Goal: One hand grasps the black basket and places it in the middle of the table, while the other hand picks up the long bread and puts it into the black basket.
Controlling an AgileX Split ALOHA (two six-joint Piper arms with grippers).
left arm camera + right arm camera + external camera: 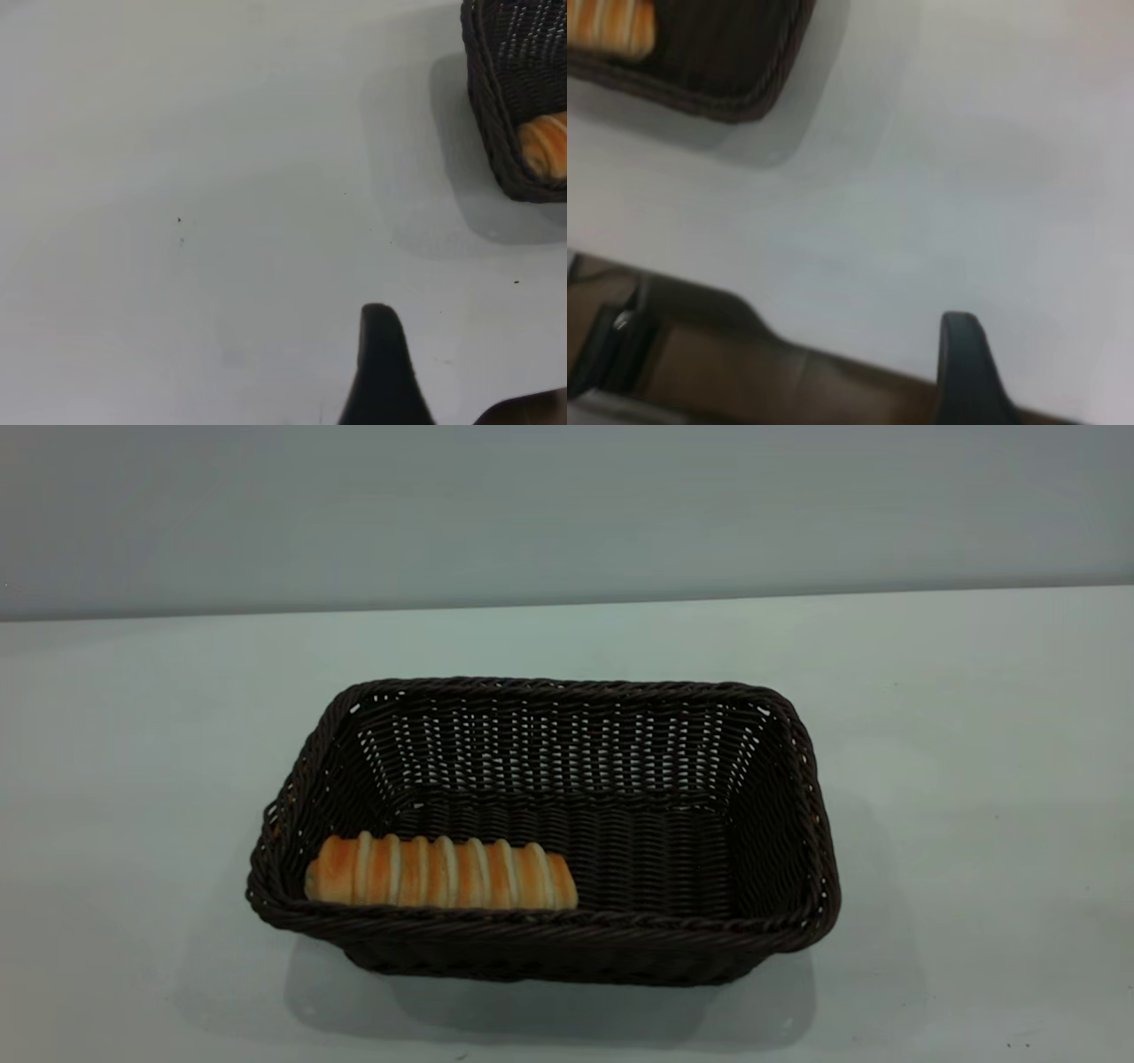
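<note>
Already the long bread [440,872] lies lengthwise inside the black basket [802,735], mid-worktop [974,691]. Both grippers sit well apart from it, left [383,372] and right [966,367]; whether either is open, I cannot tell.

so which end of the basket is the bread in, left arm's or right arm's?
The left arm's end: the long bread lies along the near wall of the black basket, tucked into that corner. The right end holds nothing.
</note>
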